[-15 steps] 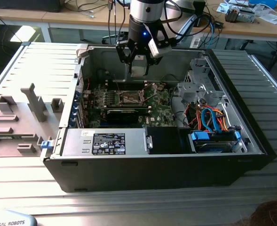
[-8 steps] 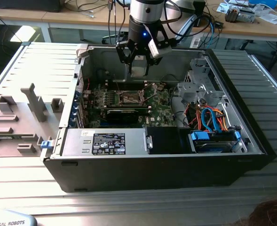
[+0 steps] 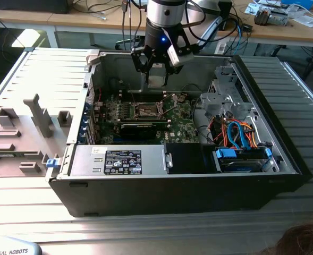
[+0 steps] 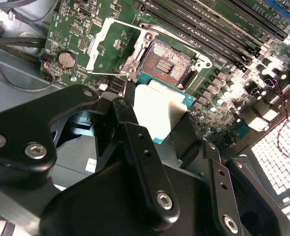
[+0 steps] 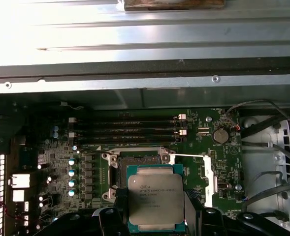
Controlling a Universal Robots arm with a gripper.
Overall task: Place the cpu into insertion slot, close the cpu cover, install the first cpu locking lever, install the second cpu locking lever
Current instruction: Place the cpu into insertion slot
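Observation:
My gripper (image 3: 157, 66) hangs over the open computer case, shut on the cpu (image 3: 157, 79). In the first wrist view the cpu (image 5: 156, 196), a square chip with a silvery top, sits between the black fingers (image 5: 116, 199) and above the board. The insertion slot (image 5: 135, 162) lies just beyond the chip's edge, partly covered by it. The second wrist view shows the insertion slot (image 4: 168, 61) bare, with its contacts exposed. The cpu cover (image 4: 112, 46) is flipped open beside it. A thin locking lever rod (image 5: 186, 156) stands swung away from the socket.
Long memory slots (image 5: 135, 125) run beside the socket. A black card (image 3: 140, 128) stands in front of it in the exterior view. A power supply (image 3: 119, 161), blue and orange cables (image 3: 236, 135) and a drive cage (image 3: 225, 98) fill the case's other side. Grey holders (image 3: 18, 135) sit outside the case.

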